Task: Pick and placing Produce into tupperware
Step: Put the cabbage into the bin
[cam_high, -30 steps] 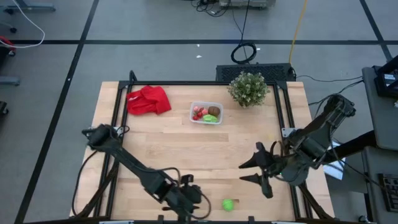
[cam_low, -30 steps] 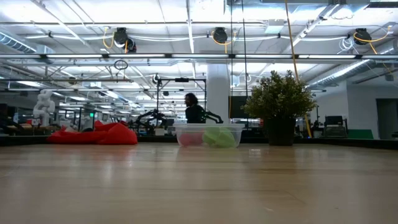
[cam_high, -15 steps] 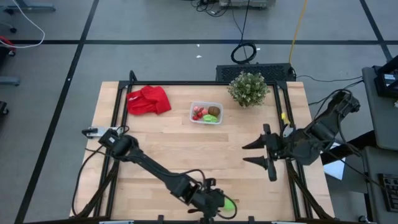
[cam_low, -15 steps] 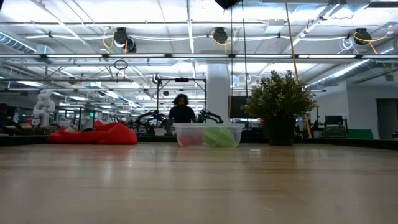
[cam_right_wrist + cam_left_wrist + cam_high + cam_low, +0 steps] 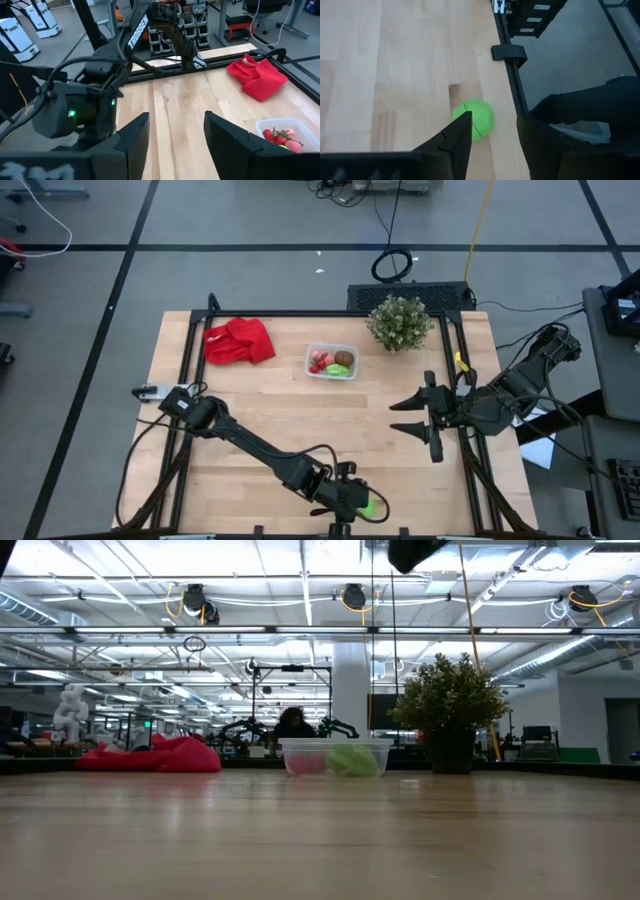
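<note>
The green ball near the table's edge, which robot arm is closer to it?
Left. The left gripper hangs right over the green ball, fingers open beside it. The right gripper waits far off, toward the plant.

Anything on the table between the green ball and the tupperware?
No. In the high view only bare wood lies between the green ball, under the left tool, and the tupperware.

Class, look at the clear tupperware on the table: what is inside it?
Inside the tupperware lie red strawberry-like pieces, a brown oval and a green piece. Whether anything lies under them is hidden.
</note>
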Robot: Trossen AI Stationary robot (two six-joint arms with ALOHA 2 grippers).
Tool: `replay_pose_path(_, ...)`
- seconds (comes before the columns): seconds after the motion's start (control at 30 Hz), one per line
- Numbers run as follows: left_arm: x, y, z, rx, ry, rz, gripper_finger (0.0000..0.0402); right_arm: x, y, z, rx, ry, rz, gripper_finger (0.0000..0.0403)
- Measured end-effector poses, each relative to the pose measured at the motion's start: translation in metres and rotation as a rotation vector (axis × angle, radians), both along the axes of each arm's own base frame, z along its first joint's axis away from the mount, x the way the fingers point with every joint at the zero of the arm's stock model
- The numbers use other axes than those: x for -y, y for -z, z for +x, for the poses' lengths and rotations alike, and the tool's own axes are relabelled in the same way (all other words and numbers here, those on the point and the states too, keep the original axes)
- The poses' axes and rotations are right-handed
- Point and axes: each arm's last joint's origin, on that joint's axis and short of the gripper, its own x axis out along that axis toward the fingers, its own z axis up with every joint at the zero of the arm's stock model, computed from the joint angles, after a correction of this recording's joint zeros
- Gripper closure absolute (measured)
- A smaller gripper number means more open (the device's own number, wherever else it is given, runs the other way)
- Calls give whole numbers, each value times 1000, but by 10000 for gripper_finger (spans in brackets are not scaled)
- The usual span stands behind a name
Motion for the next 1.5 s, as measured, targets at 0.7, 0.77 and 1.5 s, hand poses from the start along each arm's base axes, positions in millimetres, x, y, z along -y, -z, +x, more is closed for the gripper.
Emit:
replay_pose_path(0.7,8,44,15,-13,39,-47,243,9,0,5,-6,45,-10,225)
replay_pose_path(0.77,8,42,14,-13,42,-50,243,8,2,5,-9,44,-13,225)
replay_pose_path(1.5,-4,-35,-87,-315,-387,365,243,3,18,7,-65,-34,-28,225)
